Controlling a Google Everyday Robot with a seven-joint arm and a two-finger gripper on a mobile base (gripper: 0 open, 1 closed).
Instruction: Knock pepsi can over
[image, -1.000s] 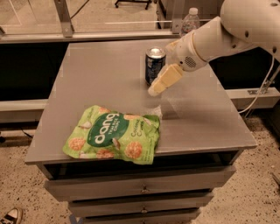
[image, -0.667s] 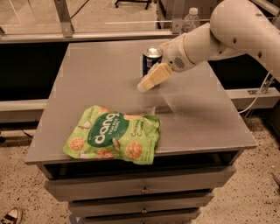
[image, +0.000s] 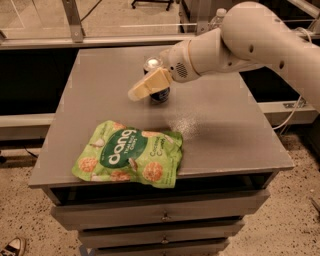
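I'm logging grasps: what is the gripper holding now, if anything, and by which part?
Nothing looks held. The gripper crosses in front of the pepsi can, over its upper half, beside it rather than around it; whether they touch cannot be told.

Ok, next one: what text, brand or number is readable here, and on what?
"dang": white lettering on the green snack bag.
Smaller print on that bag: too blurred to read.
pepsi can: no marking readable; the end effector sits across its front.
No other text visible.
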